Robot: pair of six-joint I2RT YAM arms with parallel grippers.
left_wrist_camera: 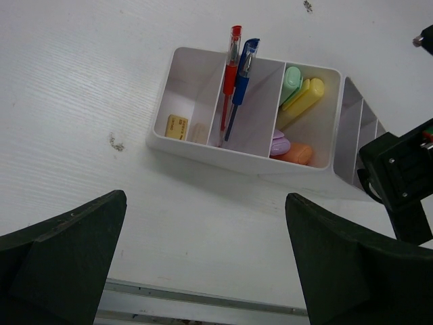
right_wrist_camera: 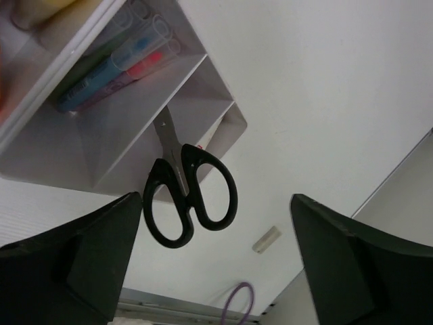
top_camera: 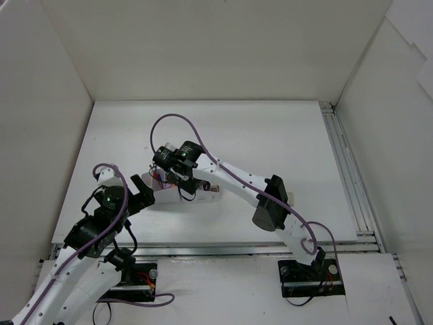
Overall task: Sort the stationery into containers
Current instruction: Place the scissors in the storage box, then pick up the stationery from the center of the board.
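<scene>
The white organizer [left_wrist_camera: 196, 145] stands on the table, and in the top view [top_camera: 164, 198] the arms mostly hide it. It holds pale erasers [left_wrist_camera: 177, 126], a red pen [left_wrist_camera: 230, 74], a blue pen [left_wrist_camera: 241, 81], and green [left_wrist_camera: 291, 76], yellow [left_wrist_camera: 306, 97], purple and orange [left_wrist_camera: 298, 154] markers. Black-handled scissors [right_wrist_camera: 191, 196] stand with their blades in the compartment next to the organizer's end one [right_wrist_camera: 223, 128], beside one holding several pens [right_wrist_camera: 111, 68]. My right gripper [right_wrist_camera: 216, 198] is open around the scissor handles. My left gripper [left_wrist_camera: 205, 198] is open and empty, just short of the organizer.
A small pale piece [right_wrist_camera: 266, 239] lies on the table beyond the scissors. A metal rail [left_wrist_camera: 203, 298] runs along the table's near edge. White walls [top_camera: 203, 54] enclose the table. The right arm's body [left_wrist_camera: 399, 176] sits beside the organizer's right end.
</scene>
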